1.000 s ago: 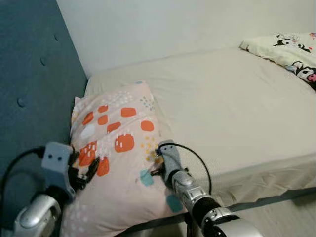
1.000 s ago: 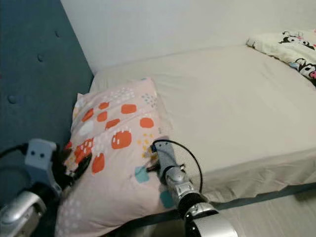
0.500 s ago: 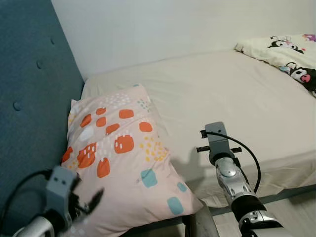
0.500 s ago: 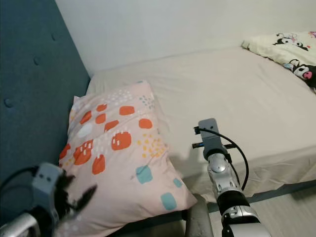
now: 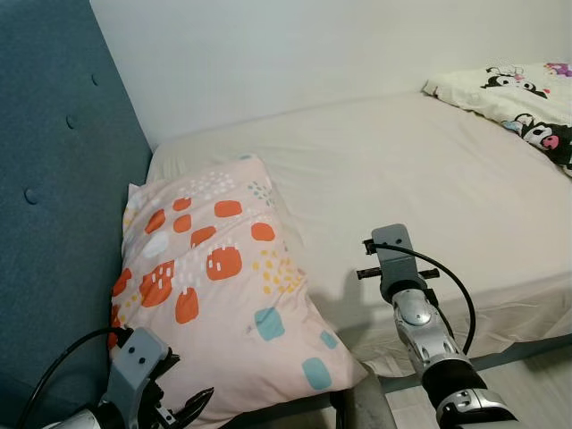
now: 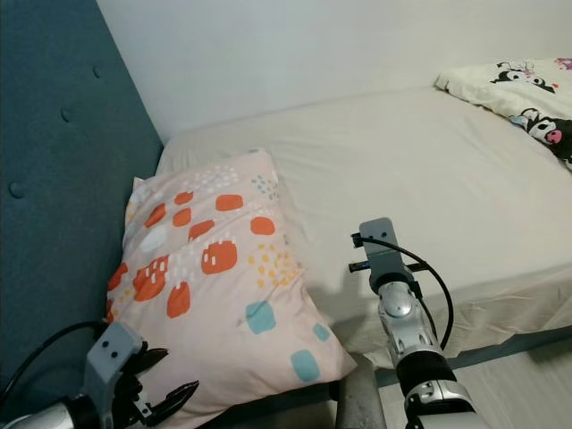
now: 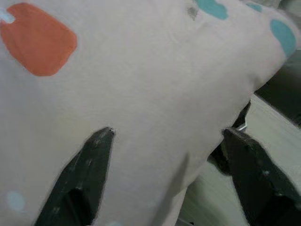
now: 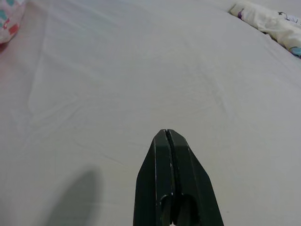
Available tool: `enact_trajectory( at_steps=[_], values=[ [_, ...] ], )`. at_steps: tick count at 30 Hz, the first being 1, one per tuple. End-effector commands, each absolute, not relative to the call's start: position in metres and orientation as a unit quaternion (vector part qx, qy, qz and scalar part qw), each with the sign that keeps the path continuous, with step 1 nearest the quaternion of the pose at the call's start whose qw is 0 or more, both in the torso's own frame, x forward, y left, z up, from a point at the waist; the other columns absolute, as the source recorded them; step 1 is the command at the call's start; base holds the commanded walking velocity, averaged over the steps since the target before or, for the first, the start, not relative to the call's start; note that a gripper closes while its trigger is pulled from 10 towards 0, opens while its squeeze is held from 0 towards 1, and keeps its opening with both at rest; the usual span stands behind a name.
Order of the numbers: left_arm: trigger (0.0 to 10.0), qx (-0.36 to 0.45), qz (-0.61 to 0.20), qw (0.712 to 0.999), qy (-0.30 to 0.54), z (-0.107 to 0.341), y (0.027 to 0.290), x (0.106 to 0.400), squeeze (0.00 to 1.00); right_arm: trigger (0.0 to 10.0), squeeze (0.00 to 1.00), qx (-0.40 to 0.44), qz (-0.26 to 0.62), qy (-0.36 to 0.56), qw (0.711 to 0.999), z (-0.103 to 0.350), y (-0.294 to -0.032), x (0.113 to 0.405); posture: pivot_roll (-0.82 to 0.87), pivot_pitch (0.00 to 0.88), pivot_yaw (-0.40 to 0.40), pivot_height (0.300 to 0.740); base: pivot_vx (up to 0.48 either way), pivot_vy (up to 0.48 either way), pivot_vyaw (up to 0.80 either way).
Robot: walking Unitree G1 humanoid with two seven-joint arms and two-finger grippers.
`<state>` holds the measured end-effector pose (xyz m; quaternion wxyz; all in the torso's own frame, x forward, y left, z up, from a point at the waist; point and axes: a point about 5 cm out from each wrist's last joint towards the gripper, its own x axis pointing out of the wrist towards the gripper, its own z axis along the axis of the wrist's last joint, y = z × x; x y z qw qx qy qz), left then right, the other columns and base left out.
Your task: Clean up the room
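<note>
A spotted pillow (image 6: 219, 268) lay on the bed (image 6: 429, 179) against the blue headboard (image 6: 63, 179). The left gripper (image 6: 165, 393) hovered open at its 7 o'clock corner; a cartoon-print blanket (image 6: 527, 85) sat at 2 o'clock.

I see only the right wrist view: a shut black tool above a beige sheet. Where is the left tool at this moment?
Observer: The left tool is low, at the near corner of the pink pillow with orange and teal patches.
Operator: Is it holding the pillow?
Observer: No. In the left wrist view its fingers stand wide apart in front of the fabric.
Operator: What is left of the pillow?
Observer: A blue padded headboard.
</note>
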<state>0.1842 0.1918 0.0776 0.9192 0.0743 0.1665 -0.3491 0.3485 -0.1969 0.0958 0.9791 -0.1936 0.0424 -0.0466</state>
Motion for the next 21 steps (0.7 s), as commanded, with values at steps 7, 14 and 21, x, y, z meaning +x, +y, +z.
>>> enact_trajectory(
  at_steps=[7, 14, 21],
  values=[
    [0.0, 0.090, -0.412, 0.884, 0.204, 0.056, 0.162, 0.171, 0.00, 10.0, 0.00, -0.182, 0.040, 0.089, 0.978, 0.076, -0.181, 0.339, -0.09, 0.111, 0.042, 0.576, 0.000, 0.000, 0.00],
    [4.4, 0.086, -0.362, 0.910, 0.184, 0.059, 0.165, 0.182, 0.00, 10.0, 0.00, -0.176, 0.104, 0.104, 0.973, 0.067, -0.162, 0.333, -0.08, 0.107, 0.034, 0.576, 0.000, 0.000, 0.00],
    [0.0, 0.125, -0.414, 0.871, 0.233, 0.039, 0.158, 0.174, 0.00, 10.0, 0.00, -0.182, 0.139, 0.111, 0.967, 0.065, -0.154, 0.329, -0.08, 0.108, 0.028, 0.576, 0.000, 0.000, 0.00]
  ],
)
